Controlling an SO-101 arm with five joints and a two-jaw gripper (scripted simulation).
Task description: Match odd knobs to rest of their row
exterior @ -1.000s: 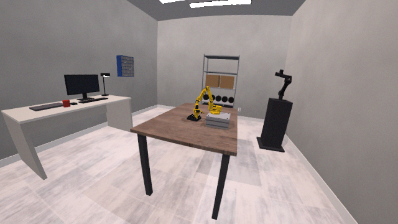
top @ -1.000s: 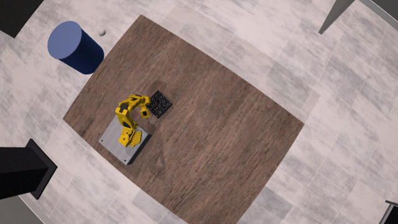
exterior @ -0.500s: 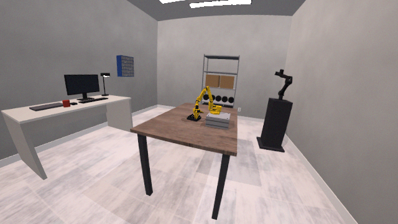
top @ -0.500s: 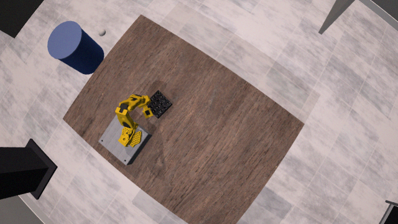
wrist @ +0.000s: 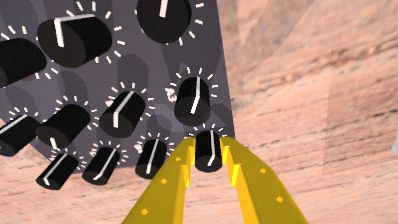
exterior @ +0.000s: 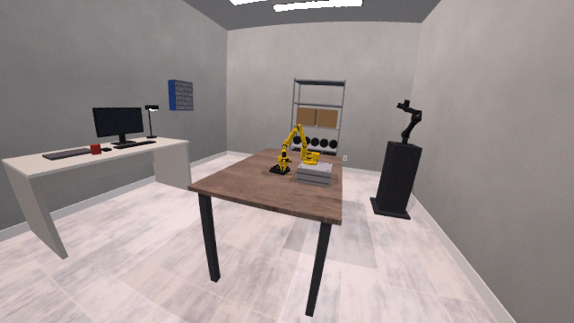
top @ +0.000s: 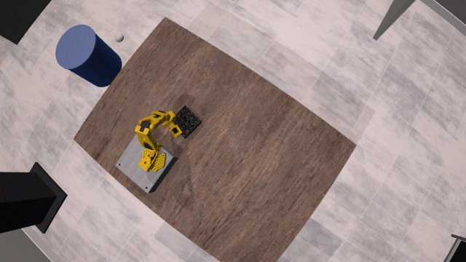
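Note:
The knob box (wrist: 115, 80) is a dark panel with black knobs, each with a white pointer line and a ring of white marks. It lies on the wooden table (top: 218, 145) next to the arm's base, and shows small in the overhead view (top: 187, 121) and the room view (exterior: 279, 170). My yellow gripper (wrist: 208, 155) is shut on the corner knob (wrist: 208, 150) at the box's near right corner. That knob's pointer runs nearly straight up the wrist view, much like the knob above it (wrist: 193, 100). The knobs to its left (wrist: 151, 157) point up and slightly right.
The arm stands on a grey base block (top: 146, 165) on the table. A blue cylinder (top: 87, 54) stands on the floor off the table's upper-left edge in the overhead view. The room view shows a desk (exterior: 94, 157), a shelf (exterior: 318, 117) and a black pedestal (exterior: 396, 179).

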